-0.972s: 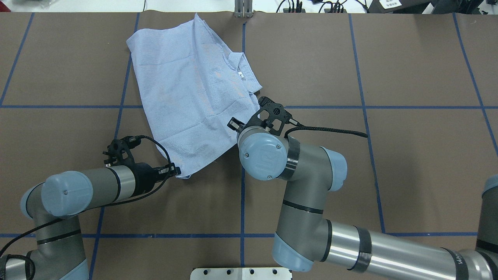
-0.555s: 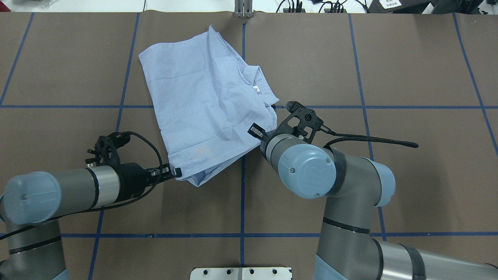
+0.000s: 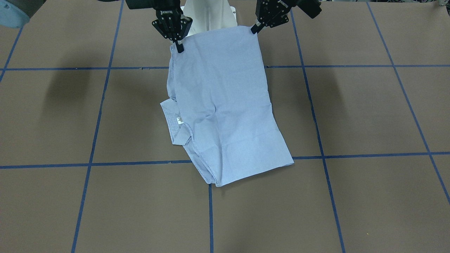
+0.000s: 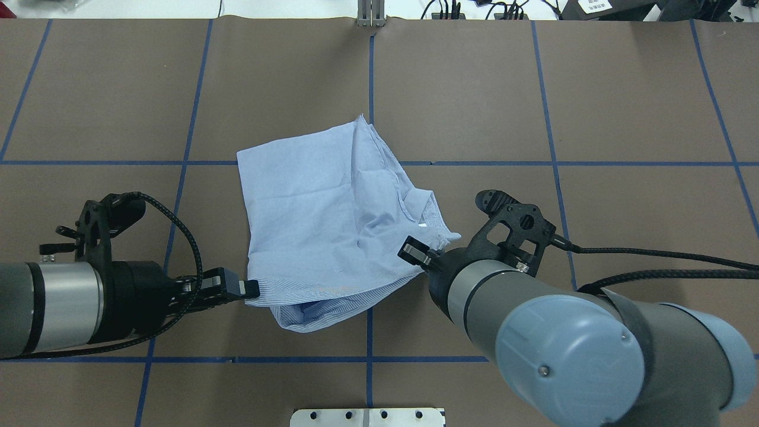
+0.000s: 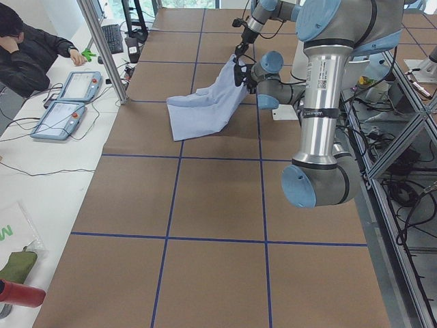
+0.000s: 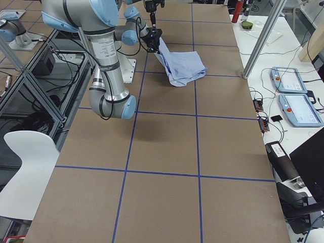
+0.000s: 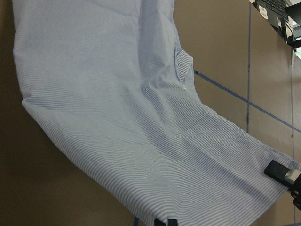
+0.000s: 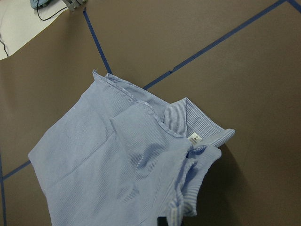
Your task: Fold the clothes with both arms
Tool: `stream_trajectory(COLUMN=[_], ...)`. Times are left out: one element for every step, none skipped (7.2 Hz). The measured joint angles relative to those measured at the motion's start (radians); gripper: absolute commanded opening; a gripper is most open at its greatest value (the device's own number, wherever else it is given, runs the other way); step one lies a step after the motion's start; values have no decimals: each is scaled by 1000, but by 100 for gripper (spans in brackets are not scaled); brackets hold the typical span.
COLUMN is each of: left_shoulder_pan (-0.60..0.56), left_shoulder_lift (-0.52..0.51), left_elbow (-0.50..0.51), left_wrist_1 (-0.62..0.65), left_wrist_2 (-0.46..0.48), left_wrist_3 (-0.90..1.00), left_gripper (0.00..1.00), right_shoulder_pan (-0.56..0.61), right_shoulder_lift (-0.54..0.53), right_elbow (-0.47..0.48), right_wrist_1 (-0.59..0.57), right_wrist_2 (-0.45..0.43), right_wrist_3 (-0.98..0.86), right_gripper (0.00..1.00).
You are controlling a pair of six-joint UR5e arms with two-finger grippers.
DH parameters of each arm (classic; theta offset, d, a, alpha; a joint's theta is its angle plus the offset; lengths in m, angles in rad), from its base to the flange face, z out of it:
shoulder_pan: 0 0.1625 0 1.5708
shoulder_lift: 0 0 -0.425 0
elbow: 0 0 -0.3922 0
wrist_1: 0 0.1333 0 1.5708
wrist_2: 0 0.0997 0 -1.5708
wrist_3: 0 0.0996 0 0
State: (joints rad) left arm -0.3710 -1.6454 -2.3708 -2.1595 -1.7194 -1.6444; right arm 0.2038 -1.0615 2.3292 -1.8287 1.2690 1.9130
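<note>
Shirt [image 4: 320, 219]: striped, folded to a rough rectangle. It lies near the centre of the brown worktop [image 4: 593, 89], over a crossing of the blue tape lines [image 4: 652, 163].

Left claw [image 4: 246, 289]: fingers pinched closed on the shirt's corner, at 8 o'clock from the shirt's centre in the overhead view. Its arm comes in level from 9 o'clock.

Right claw [image 4: 415, 252]: closed on the shirt's edge at 4 o'clock from the shirt's centre, just beside the collar [image 4: 436, 220].

Side views: the edge strung between the two claws is raised off the worktop. The cloth slopes down from it, and the end away from the robot rests on the worktop.

Overhead: a loose under-layer [image 4: 308, 317] sags below the held edge at 6 o'clock. The collar sticks out at 3 o'clock.

Right wrist view: the collar is partly turned up, with a small white neck label [image 8: 194, 138] showing inside it.

Exterior left view: a person [image 5: 27, 51] sits at the white side table at 10 o'clock, with two grey control pendants [image 5: 80, 85] lying near.
</note>
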Motion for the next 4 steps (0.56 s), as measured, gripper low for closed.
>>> stream_trajectory(left_shoulder_pan=[-6, -19, -42, -72], left_shoulder_lift=[-11, -21, -31, -47], left_elbow=[-24, -23, -6, 32], left_wrist_1=[57, 104, 135, 148], left_wrist_2=[-17, -23, -25, -24], left_wrist_3=[1, 5, 10, 13], left_gripper=[0, 0, 0, 0], right_shoulder_pan=[-9, -11, 1, 23], right_shoulder_lift=[9, 32, 67, 99], right_elbow=[17, -10, -62, -121], right_wrist_1=[-35, -46, -47, -25], right_wrist_2=[-4, -14, -28, -38], right_wrist_3=[-2, -6, -15, -35], right_gripper=[0, 0, 0, 0])
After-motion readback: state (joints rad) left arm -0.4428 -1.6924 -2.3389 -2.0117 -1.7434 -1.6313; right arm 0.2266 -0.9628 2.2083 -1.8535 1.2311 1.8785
